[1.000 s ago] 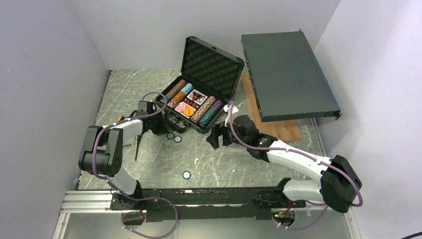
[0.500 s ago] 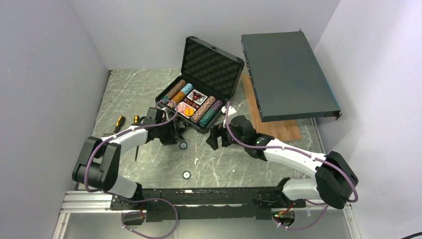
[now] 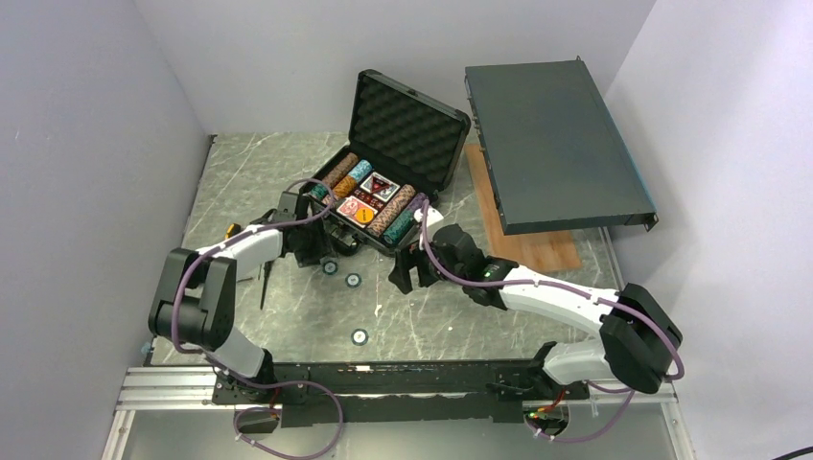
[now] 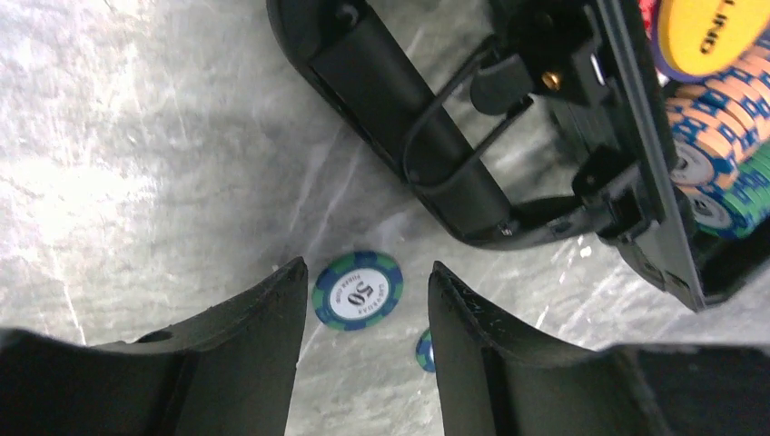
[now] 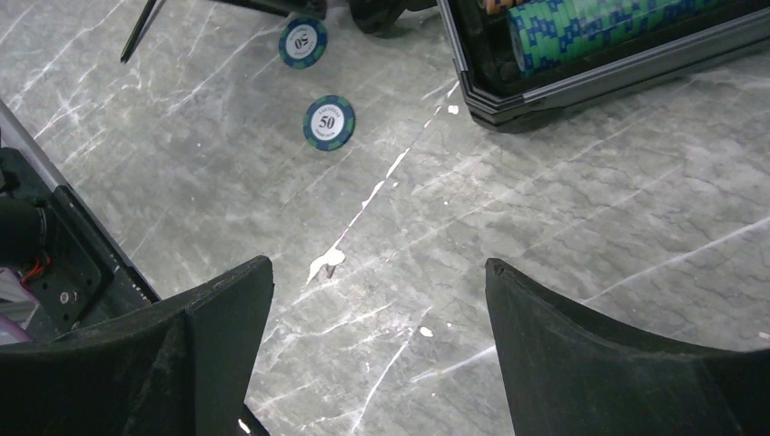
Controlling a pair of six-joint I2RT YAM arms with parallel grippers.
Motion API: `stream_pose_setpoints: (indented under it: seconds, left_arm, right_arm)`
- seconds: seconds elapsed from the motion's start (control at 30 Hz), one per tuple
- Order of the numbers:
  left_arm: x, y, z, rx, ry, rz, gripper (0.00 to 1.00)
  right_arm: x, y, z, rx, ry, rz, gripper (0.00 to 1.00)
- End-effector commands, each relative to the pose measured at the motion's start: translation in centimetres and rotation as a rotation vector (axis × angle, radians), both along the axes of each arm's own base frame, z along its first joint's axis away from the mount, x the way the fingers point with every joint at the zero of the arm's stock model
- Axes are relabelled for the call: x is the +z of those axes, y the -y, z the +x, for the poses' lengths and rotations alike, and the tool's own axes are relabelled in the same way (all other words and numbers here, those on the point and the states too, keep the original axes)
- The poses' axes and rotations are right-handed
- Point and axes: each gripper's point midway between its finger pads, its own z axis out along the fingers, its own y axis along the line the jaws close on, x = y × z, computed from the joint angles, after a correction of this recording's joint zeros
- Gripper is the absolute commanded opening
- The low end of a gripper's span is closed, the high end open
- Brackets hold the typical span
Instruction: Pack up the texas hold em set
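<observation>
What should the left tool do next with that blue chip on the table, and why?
Probably lower the left tool onto the blue 50 chip and close. The chip lies flat on the table, just outside the open case, and the open jaws frame it.

Blue-green chip (image 4: 357, 290) (white centre), black case (image 3: 407, 129)

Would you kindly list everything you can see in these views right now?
Case: one, black, open, table's back.
Chip rows: several, multicoloured, inside case.
Card decks: two, red-patterned, case centre.
Loose chips: three, dark-rimmed, table before case.
Metal box: one, dark grey, right, tilted.
Board: one, brown, under box.
Screwdriver: one visible, orange-handled, left.
Table: one, grey marble.
Left gripper: open, over a chip.
Right gripper: open, empty.
</observation>
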Motion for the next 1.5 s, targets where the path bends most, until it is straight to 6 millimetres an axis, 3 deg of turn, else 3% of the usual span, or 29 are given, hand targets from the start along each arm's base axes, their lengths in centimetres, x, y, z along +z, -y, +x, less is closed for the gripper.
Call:
stream_pose_setpoints:
  seconds: [0.0,0.23,0.4,0.6,0.8,0.97,1.17,1.3,1.47]
  left_arm:
    - [-0.9,-0.5,0.7,0.003,-0.02,0.053,0.55]
    - [-1.6,3.0,-3.5,-0.057,-0.08,-0.065,0.54]
    - [-1.3,3.7,-7.1,-0.076,-0.09,-0.122,0.54]
    - [2.1,4.4,-7.7,-0.107,0.018,-0.199,0.57]
    - [6.7,-0.2,-7.1,0.057,0.124,-0.012,0.59]
    - [10.9,-4.5,-8.4,0.206,0.256,0.098,0.62]
    - [15.5,-7.4,-10.6,0.298,0.436,0.103,0.64]
    - [16.4,-8.0,-11.7,0.302,0.478,0.093,0.64]
    - [15.9,-8.5,-12.4,0.301,0.456,0.116,0.64]
  right_arm:
    - [1.2,-1.3,0.6,-0.002,0.027,0.016,0.88]
    - [0.8,-1.6,0.5,0.0,0.026,0.002,0.88]
    - [0.5,-1.8,0.7,-0.001,0.021,-0.011,0.88]
    - [-0.2,-3.4,0.9,0.021,0.001,-0.027,0.88]
    - [-2.5,-6.1,1.9,0.008,-0.01,-0.125,0.85]
    - [-5.3,-8.4,2.1,0.0,0.007,-0.283,0.84]
    - [-8.0,-9.8,2.8,-0.009,0.007,-0.386,0.82]
    - [-9.1,-10.5,3.1,0.0,0.005,-0.418,0.74]
    - [-10.2,-11.1,2.5,0.02,-0.001,-0.436,0.7]
